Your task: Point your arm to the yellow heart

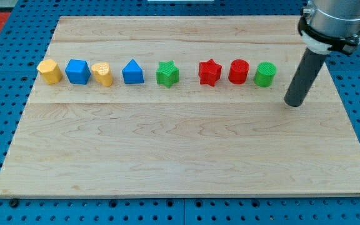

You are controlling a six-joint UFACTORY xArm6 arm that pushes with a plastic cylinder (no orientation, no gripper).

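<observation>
Eight small blocks stand in a single row across the upper part of the wooden board (180, 156), running from the view's left to the view's right: a yellow hexagon-like block (49, 71), a blue cube (77, 71), the yellow heart (103, 74), a blue triangular block (132, 72), a green star (167, 73), a red star (209, 72), a red cylinder (238, 72) and a green cylinder (264, 74). The yellow heart is third from the view's left, just beside the blue cube and a little apart from the blue triangular block. The first three blocks sit close together; a wider gap separates the green star from the red star.

The arm carries no pincer, only a straight dark rod (305, 75) coming down from the view's top right corner and leaning slightly, so there is nothing to open or close and nothing is held. The rod's lower end, my tip (294, 103), rests on the board near the view's right edge, just to the right of the green cylinder and slightly below the row, not touching it. The tip is well apart from the yellow heart, with five blocks standing between them
</observation>
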